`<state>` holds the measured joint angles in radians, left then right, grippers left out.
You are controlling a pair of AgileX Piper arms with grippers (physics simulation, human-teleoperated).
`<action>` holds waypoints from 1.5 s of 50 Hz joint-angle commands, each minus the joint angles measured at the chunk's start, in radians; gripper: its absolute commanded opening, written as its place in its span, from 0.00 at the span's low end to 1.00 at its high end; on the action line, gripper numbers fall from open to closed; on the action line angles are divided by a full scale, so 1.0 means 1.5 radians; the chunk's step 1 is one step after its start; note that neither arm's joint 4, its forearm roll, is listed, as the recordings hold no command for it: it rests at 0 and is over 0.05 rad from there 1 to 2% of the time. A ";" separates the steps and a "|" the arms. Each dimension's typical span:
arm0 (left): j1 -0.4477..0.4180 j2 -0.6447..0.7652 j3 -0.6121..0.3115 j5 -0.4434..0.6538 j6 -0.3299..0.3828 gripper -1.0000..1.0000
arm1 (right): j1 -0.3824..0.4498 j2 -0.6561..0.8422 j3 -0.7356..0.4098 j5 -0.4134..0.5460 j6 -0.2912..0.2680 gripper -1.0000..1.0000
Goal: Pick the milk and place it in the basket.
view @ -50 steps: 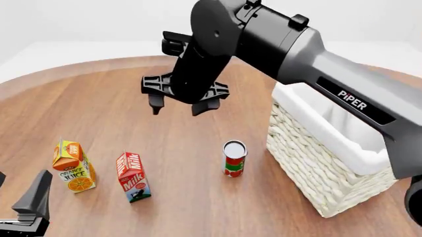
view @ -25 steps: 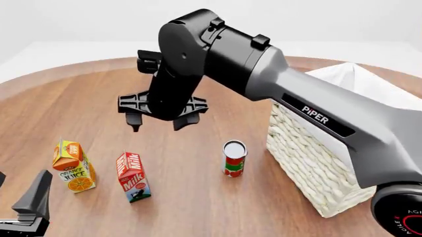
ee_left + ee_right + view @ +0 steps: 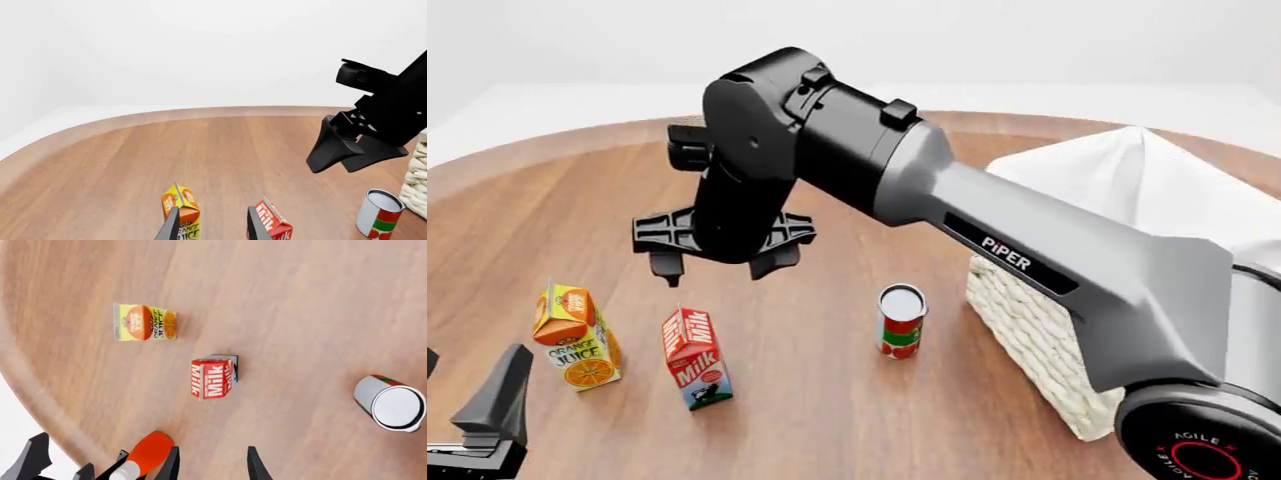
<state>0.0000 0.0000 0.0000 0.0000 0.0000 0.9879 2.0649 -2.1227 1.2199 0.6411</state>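
Risk: the orange gable-top juice carton point(image 3: 575, 340) stands just beside the small red gable-top milk carton point(image 3: 697, 358); a descent off line toward it could, in my judgement, clip or grip the wrong carton.
Risk cause: the milk carton is narrow and upright, so a glancing finger could topple it.
Right hand point(image 3: 723, 264): fingers spread wide, holding nothing, raised above the wooden bench point(image 3: 547, 210).
Milk carton position: upright on the bench, below and nearer the camera than the right hand, well apart from it.
Other neighbours: the red-and-green cylindrical can point(image 3: 900, 320) stands between the milk carton and the cream woven wicker basket point(image 3: 1054, 340).
Left hand point(image 3: 209, 225): fingers parted, empty, low beside the orange juice carton.
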 commanded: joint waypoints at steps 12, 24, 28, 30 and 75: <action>0.000 0.000 0.000 0.000 0.000 1.00 | 0.024 0.052 -0.030 0.000 -0.005 1.00; 0.000 0.000 0.000 0.000 0.000 1.00 | 0.030 0.075 -0.041 0.000 -0.010 1.00; 0.000 0.000 0.000 0.000 0.000 1.00 | 0.032 0.082 -0.045 0.000 -0.011 1.00; 0.000 0.000 0.000 0.000 0.000 1.00 | 0.032 0.085 -0.046 0.000 -0.010 1.00; 0.000 0.000 0.000 0.000 0.000 1.00 | 0.019 0.147 -0.092 0.000 -0.041 1.00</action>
<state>0.0000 0.0000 0.0000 0.0000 0.0000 1.0248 2.2661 -2.2390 1.2199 0.5920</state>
